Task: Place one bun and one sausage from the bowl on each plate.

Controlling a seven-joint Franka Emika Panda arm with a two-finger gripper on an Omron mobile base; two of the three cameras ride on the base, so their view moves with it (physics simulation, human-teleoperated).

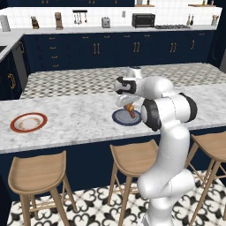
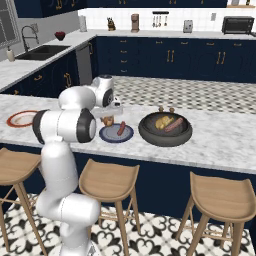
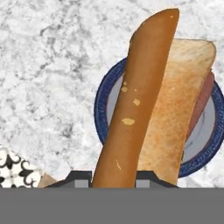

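arm: rises from base, elbow bent, forearm reaching forward over the counter (image 1: 79, 119) edge | wrist: turned down | gripper (image 1: 129, 106): points down, just above the blue plate (image 1: 120, 118) | jaws: closed on a bun (image 3: 140, 100), held upright between the fingertips (image 3: 81, 178)

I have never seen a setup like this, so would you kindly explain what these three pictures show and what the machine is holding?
A white robot arm works at a marble counter in a simulated kitchen. Two pictures come from cameras behind the arm, left and right; the third looks along its gripper. The gripper holds a bun over the blue plate, where a sausage already lies. The dark bowl beside it holds another bun and sausage. The red-rimmed plate sits farther along, bare.
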